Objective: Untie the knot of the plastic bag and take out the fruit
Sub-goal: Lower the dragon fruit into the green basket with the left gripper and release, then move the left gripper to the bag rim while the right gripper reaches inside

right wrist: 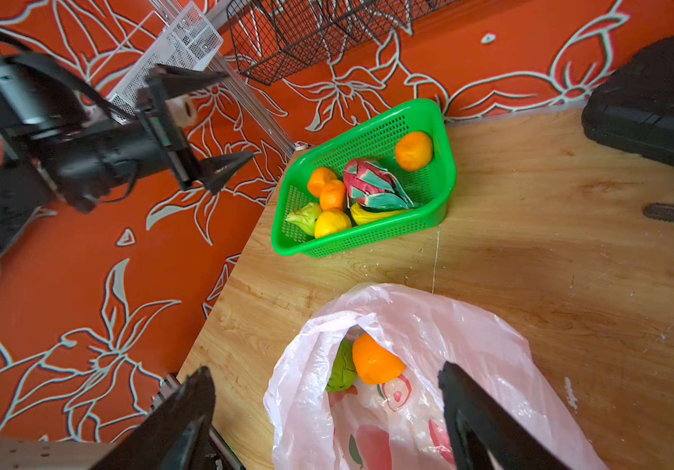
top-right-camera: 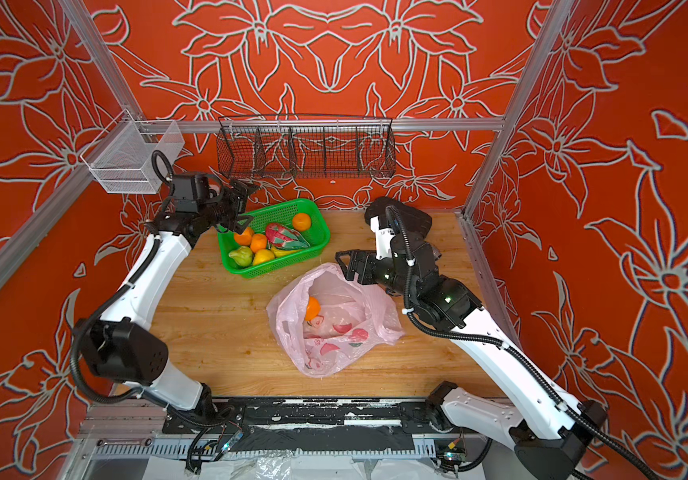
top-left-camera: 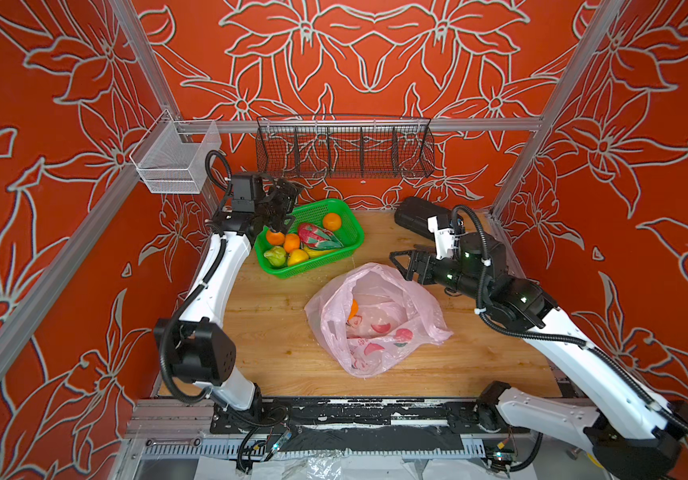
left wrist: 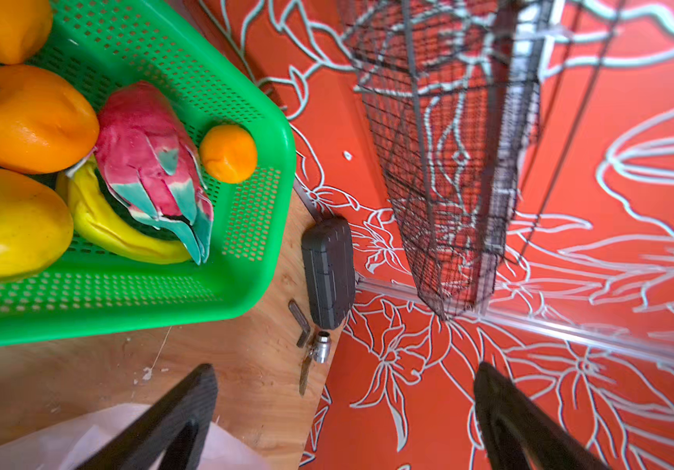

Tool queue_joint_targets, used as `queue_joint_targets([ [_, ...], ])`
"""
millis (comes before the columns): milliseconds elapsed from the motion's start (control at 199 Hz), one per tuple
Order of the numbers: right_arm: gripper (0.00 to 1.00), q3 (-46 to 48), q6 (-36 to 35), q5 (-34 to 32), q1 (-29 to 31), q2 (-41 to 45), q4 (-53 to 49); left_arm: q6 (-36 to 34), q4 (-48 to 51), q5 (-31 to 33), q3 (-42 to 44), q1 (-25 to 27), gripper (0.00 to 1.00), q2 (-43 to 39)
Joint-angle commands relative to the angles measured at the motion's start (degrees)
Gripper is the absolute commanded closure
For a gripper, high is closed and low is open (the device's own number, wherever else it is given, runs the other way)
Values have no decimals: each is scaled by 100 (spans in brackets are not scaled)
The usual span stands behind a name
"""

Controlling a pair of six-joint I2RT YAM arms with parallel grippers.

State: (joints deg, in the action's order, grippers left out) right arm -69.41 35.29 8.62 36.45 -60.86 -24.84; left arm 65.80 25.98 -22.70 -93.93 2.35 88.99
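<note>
fruit (top-left-camera: 316, 237) fills the green basket (right wrist: 368, 138) at the far left of the table (top-left-camera: 276, 332), while an orange (right wrist: 376, 364) and a green fruit (right wrist: 341, 372) lie inside the pink bag (top-left-camera: 375, 324), which sits mid-table with its mouth gaping wide. we see the right gripper (right wrist: 325, 374) over the bag's far edge, jaws spread apart and holding nothing. the left gripper (left wrist: 343, 378) hangs above the basket's left end, jaws likewise wide apart and empty.
</note>
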Motion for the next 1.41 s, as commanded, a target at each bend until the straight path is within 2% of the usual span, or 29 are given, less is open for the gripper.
queue_joint_targets([
  [0, 13, -144, 455, 328, 24, -129, -124, -953, 649, 166, 165, 329, 3, -553],
  [136, 17, 25, 854, 521, 101, -214, 55, -1940, 1255, 550, 283, 984, 3, -1212],
  [332, 20, 409, 1231, 450, 457, -264, 197, -2961, 1272, 1737, 1177, 2278, 3, -2458],
  [417, 21, 615, 1410, 346, 602, -268, 209, -3141, 1402, 1882, 1592, 2631, 3, -2832],
  [513, 21, 872, 1653, 372, 757, -230, 369, -3594, 1384, 1618, 2315, 2919, 2, -3194],
  [653, 25, 1203, 1880, 214, 1096, -220, 653, -3939, 1448, 1948, 3265, 3399, 3, -3792],
  [844, 27, 1543, 2095, 149, 1307, -354, 788, -3920, 1368, 2359, 3949, 3813, 6, -3781],
  [1060, 30, 1826, 1994, -102, 1471, -568, 766, -4052, 859, 2530, 4366, 4058, 6, -3337],
  [1166, 31, 1943, 1954, -219, 1515, -741, 819, -4238, 663, 2823, 4461, 4207, 7, -3058],
  [1347, 34, 1966, 1805, -274, 1571, -1266, 882, -4120, 641, 3068, 4590, 4228, 21, -2904],
  [1402, 35, 1941, 1804, -273, 1601, -1459, 807, -4044, 670, 3100, 4699, 4226, 32, -2968],
])
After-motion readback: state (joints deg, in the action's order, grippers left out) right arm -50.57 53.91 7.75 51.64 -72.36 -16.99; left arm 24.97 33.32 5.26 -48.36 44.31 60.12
